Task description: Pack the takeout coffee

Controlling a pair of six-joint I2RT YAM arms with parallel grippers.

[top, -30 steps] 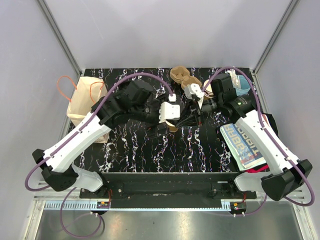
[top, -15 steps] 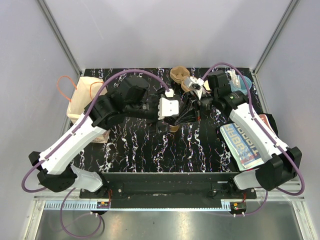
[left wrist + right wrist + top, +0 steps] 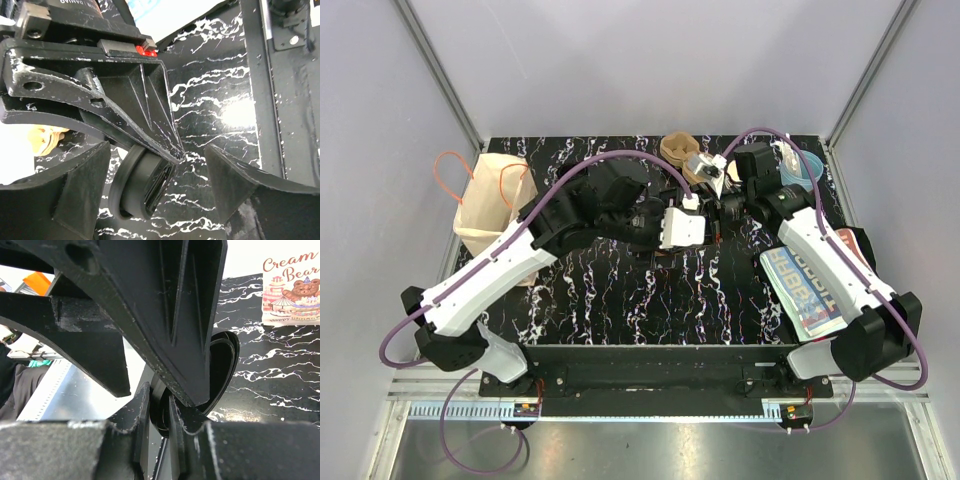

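The round black lid [image 3: 135, 185] stands on edge, pinched by its rim in my right gripper [image 3: 159, 410], which is shut on it. The lid [image 3: 223, 365] shows behind the fingers in the right wrist view. My left gripper [image 3: 157, 195] is open, with its two fingers on either side of the lid and not touching it. In the top view both grippers meet mid-table, the left gripper [image 3: 703, 226] just left of the right gripper [image 3: 716, 208]. The tan cup is hidden under the left gripper; only a brownish sliver [image 3: 660, 262] shows there.
A paper bag [image 3: 485, 205] with orange handles stands at the left edge. A stack of tan cups [image 3: 678, 150] lies at the back, and a light blue cup [image 3: 808, 170] stands at back right. A picture book [image 3: 805, 290] lies at right.
My left arm has swung right, bringing its open gripper around the lid. My right gripper has turned a little but stayed in nearly the same place.
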